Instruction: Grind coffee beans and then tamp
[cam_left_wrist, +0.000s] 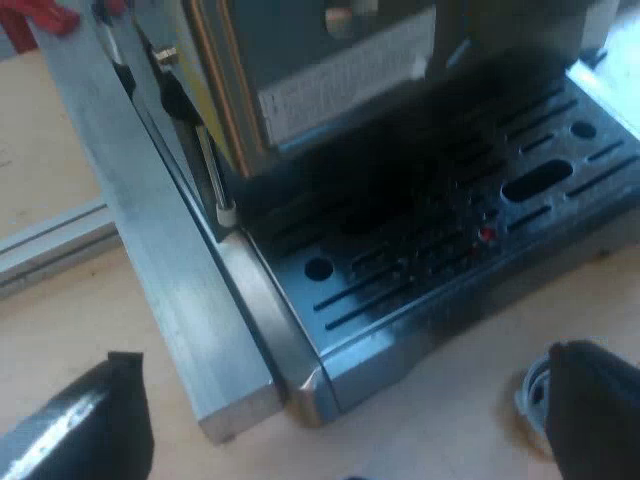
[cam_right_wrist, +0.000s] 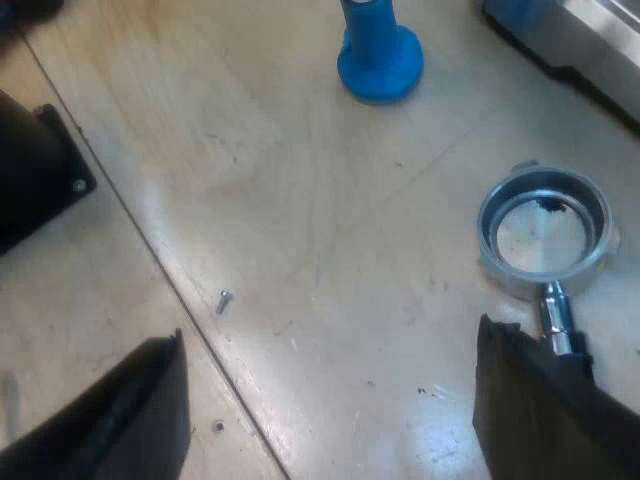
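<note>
The left tool (cam_left_wrist: 340, 355) and right tool (cam_right_wrist: 330, 335) have glossy black fingers (cam_left_wrist: 90, 430).

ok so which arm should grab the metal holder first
Probably right: the right claw is open over the table, with the loose metal holder lying close by it. The left claw is open at the drip tray of the espresso machine.

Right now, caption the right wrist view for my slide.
Open jaws above the table: holder lying loose, blue tamper standing apart from it.

Bright light — pale glare on the table (cam_right_wrist: 300, 200) (deep shadow under the espresso machine (cam_left_wrist: 340, 100)).
</note>
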